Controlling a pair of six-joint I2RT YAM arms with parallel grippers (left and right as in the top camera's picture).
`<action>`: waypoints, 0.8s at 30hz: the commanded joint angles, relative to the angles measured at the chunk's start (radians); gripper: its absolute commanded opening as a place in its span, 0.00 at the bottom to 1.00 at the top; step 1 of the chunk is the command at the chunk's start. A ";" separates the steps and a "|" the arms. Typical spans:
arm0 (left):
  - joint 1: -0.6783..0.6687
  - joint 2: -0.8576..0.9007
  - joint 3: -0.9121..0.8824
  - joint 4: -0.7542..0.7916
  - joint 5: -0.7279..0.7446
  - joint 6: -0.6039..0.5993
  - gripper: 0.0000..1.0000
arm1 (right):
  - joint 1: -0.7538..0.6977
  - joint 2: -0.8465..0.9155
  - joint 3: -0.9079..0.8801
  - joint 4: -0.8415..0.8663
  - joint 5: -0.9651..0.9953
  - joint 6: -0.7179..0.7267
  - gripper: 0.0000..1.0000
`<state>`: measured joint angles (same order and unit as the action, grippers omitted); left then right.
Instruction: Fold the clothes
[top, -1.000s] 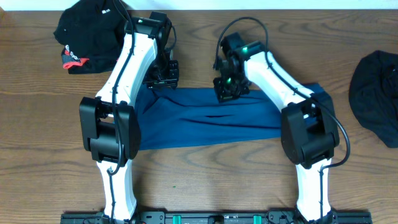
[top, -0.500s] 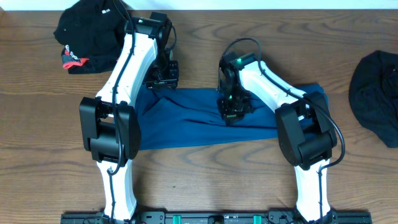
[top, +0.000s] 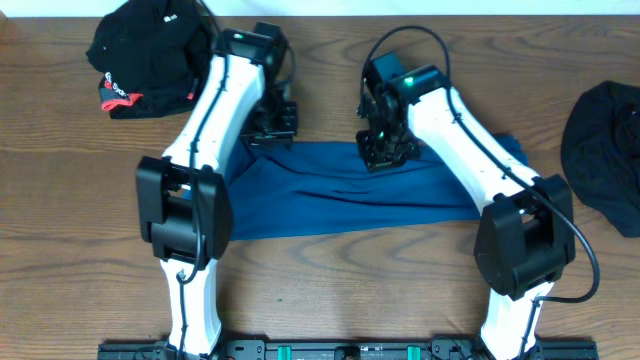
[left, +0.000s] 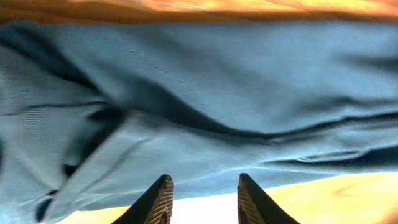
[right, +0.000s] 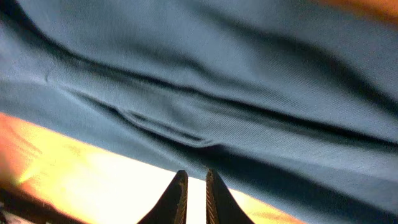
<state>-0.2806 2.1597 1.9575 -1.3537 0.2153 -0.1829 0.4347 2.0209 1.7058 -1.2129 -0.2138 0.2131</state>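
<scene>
The teal-blue shirt (top: 330, 195) lies folded into a long band across the middle of the table. My left gripper (top: 272, 122) hangs over its far left edge. In the left wrist view that gripper (left: 202, 186) is open, with bare table showing between the fingers and the shirt (left: 217, 81) just beyond the tips. My right gripper (top: 385, 150) hovers over the band's far edge near the middle. Its jaws (right: 196, 177) stand only a narrow slit apart with nothing between them, just short of the wrinkled shirt (right: 249, 74).
A black garment with red-and-white trim (top: 140, 55) is bunched at the far left corner. A plain dark garment (top: 605, 140) lies at the right edge. Wooden tabletop (top: 330, 290) shows in front of the shirt, between the two arm bases.
My right gripper went down onto the middle of the shirt, then drew back to its far edge, and its jaws have parted slightly. The left jaws have narrowed a little.
</scene>
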 joint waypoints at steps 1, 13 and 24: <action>-0.061 -0.016 -0.016 0.020 0.030 -0.010 0.35 | -0.044 0.010 -0.002 0.017 0.031 0.011 0.11; -0.087 -0.002 -0.225 0.305 0.019 -0.111 0.30 | -0.085 0.072 -0.009 0.087 0.031 0.010 0.05; -0.072 0.000 -0.364 0.318 0.019 -0.111 0.31 | -0.085 0.072 -0.013 0.076 0.033 0.006 0.06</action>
<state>-0.3542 2.1601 1.6260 -1.0370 0.2367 -0.2886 0.3519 2.0838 1.7039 -1.1351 -0.1856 0.2169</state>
